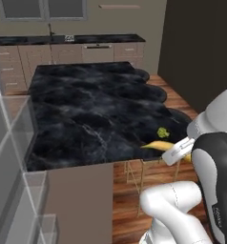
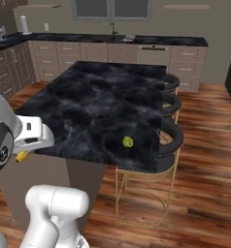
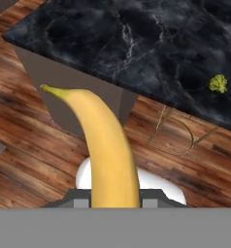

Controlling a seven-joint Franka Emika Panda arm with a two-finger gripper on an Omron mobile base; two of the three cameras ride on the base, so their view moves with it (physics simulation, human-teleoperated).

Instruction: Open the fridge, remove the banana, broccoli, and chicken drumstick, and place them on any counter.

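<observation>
The banana's (image 3: 110, 150) lower end, seemingly between the tool's hidden fingers, is cut off.

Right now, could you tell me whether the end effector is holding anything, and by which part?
The end effector holds the banana, gripped at one end, with the rest of the fruit and its pointed tip sticking out ahead.

Broccoli (image 2: 128, 141) on counter (image 2: 88, 111) near stool-side edge; banana (image 3: 107, 150) in end effector (image 3: 115, 201), off counter.
</observation>
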